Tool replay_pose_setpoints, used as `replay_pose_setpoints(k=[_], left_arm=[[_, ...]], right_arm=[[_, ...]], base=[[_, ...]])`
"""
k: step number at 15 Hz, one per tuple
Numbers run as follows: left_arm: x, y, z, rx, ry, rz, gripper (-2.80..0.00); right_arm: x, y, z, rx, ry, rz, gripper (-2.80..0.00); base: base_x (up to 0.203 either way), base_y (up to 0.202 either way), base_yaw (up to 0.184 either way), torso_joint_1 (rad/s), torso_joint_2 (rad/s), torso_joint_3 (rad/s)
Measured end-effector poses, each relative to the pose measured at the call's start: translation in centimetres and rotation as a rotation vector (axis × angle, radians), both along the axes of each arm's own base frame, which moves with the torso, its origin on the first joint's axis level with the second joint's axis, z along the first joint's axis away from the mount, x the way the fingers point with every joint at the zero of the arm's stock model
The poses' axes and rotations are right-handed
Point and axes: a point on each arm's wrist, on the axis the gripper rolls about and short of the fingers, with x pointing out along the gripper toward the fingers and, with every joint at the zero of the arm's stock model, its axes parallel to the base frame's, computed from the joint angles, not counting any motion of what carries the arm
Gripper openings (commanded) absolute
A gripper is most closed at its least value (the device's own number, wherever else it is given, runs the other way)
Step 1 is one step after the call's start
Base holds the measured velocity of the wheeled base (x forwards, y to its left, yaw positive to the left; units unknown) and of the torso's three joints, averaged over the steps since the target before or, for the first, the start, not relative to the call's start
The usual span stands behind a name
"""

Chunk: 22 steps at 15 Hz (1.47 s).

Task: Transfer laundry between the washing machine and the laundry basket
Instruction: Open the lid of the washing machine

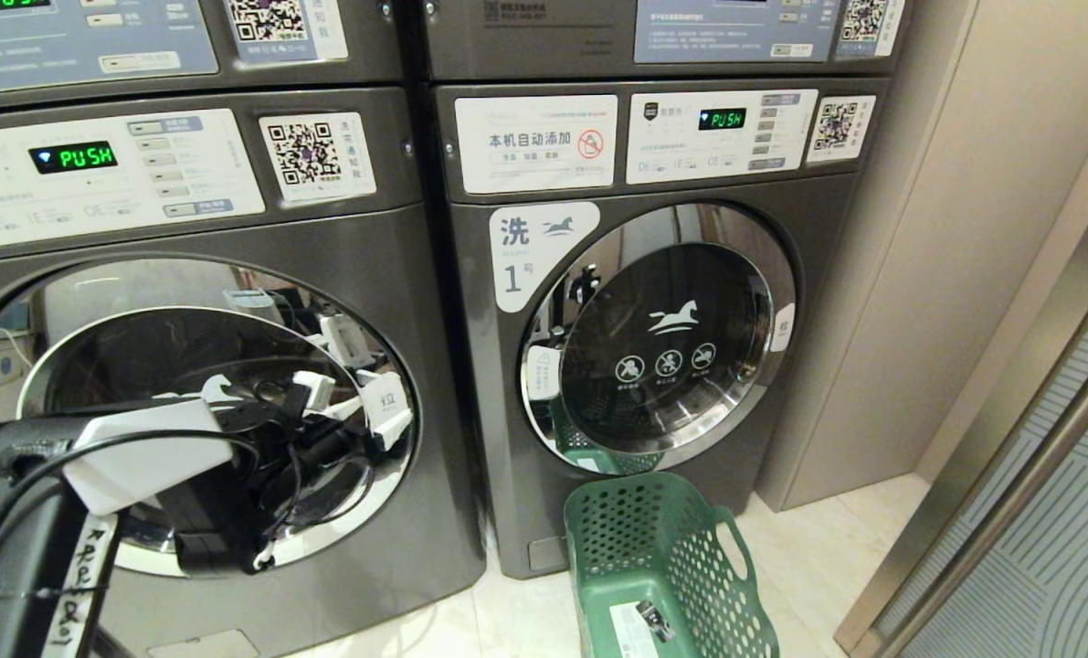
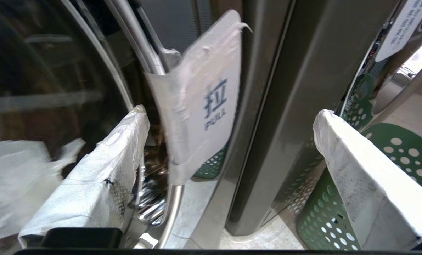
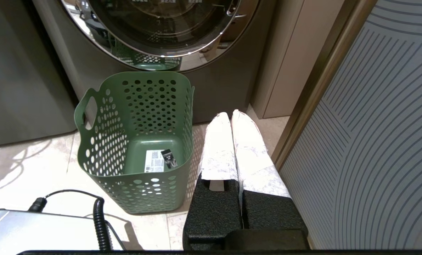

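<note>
Laundromat floor | washing machine (image 1: 187, 384) door closed, at 9 o'clock of laundry basket (image 3: 136, 141) | my left tool (image 2: 228, 170) released by PULL tab (image 2: 203, 102), stiff handle, hook there | right tool (image 3: 234, 141) clenched, parked | no laundry visible, basket empty.

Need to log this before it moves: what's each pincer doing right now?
Left pincer: open, empty, at the door's PULL tab.
Right pincer: closed, empty, beside the laundry basket.

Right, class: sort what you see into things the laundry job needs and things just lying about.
Job: left washing machine, its PULL tab, open left gripper at that tab, laundry basket; no laundry shows.
Bystanders: machine 1, shut right gripper parked by the basket, coiled cable, paper tag in the basket.
</note>
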Motion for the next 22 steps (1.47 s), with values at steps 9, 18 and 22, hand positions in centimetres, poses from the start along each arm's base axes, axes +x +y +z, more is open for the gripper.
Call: replay_pose_setpoints(k=[9,18,22], left_arm=[[2.6,-0.5,-0.5,-0.007,-0.024,-0.086,0.0],[2.9,-0.9,-1.3,-0.018,-0.038,-0.322,0.0],[2.7,-1.8,-1.1,-0.008,-0.091,-0.409,0.0]], right_arm=[[0.0,0.0,0.0,0.0,0.0,0.0,-2.8],[0.0,0.0,0.0,0.0,-0.001,0.001,-2.8],[0.0,0.0,0.0,0.0,0.0,0.0,-2.8]], base=[[0.0,0.0,0.0,0.0,0.0,0.0],[0.0,0.0,0.0,0.0,0.0,0.0],[0.0,0.0,0.0,0.0,0.0,0.0]])
